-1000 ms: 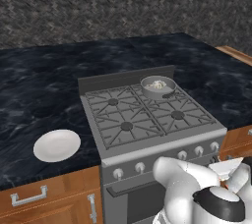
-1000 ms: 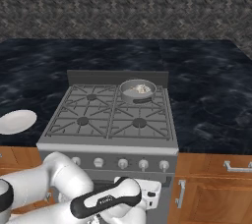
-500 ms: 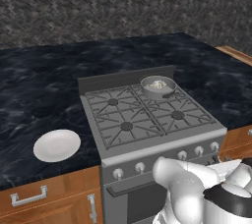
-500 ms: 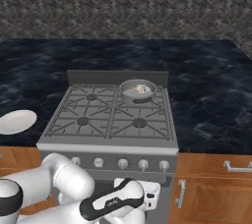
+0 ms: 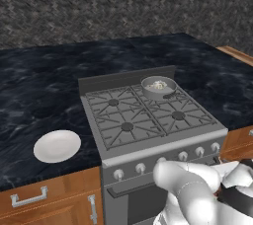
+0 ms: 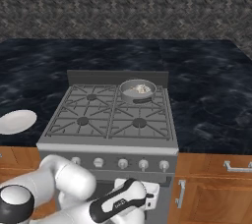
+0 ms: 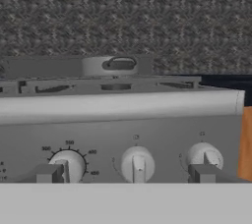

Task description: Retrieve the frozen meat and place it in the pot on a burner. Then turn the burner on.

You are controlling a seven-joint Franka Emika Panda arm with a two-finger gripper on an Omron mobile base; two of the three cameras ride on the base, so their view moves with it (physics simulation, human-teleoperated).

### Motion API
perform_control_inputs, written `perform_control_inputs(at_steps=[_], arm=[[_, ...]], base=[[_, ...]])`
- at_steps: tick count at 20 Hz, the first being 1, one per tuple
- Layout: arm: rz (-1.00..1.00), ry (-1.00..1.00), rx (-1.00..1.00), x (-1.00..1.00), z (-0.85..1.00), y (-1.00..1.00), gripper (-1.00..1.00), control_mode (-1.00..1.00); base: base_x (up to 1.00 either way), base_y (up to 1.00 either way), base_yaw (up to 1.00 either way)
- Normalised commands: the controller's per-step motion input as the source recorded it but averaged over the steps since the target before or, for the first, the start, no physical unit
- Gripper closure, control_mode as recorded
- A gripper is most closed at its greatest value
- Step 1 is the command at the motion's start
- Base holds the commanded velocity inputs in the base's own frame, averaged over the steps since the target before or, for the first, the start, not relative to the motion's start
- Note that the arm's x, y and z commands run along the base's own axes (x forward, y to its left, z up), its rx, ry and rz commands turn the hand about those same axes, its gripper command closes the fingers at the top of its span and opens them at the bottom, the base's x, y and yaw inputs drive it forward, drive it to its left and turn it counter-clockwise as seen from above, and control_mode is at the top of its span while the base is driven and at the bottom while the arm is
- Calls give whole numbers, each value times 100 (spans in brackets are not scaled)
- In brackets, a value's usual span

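The pot (image 5: pixel 158 87) (image 6: pixel 138 90) sits on the back right burner of the stove. The pale speckled frozen meat (image 5: pixel 157 85) (image 6: pixel 142 89) lies inside it. In the hand view the pot (image 7: pixel 115 65) shows just above the stove's front edge. My gripper (image 7: pixel 125 174) is low in front of the stove's control panel, open wide and holding nothing. The middle knob (image 7: pixel 138 165) stands between the two fingertips (image 7: pixel 49 173), with a gap on each side. The front right burner (image 5: pixel 178 115) (image 6: pixel 139 122) is bare.
A round white plate (image 5: pixel 57 145) (image 6: pixel 17 121) lies on the dark counter left of the stove. A row of silver knobs (image 6: pixel 122 163) (image 5: pixel 199 151) runs along the stove front. My arm (image 6: pixel 118 203) crosses low before the oven door, and wooden cabinets (image 6: pixel 216 188) flank the stove.
The arm has shifted slightly, low in front of the stove. The jaws have stayed open. Pot, meat and plate have not moved.
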Motion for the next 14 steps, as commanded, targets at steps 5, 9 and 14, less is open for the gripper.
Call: perform_control_inputs(at_steps=[5,9,14], arm=[[0,0,-1,20,-15,0,-100,-100],[0,0,-1,30,-21,0,-100,-100],[0,-6,-1,33,-18,0,-100,-100]], base=[[0,0,0],[0,0,0],[0,0,0]])
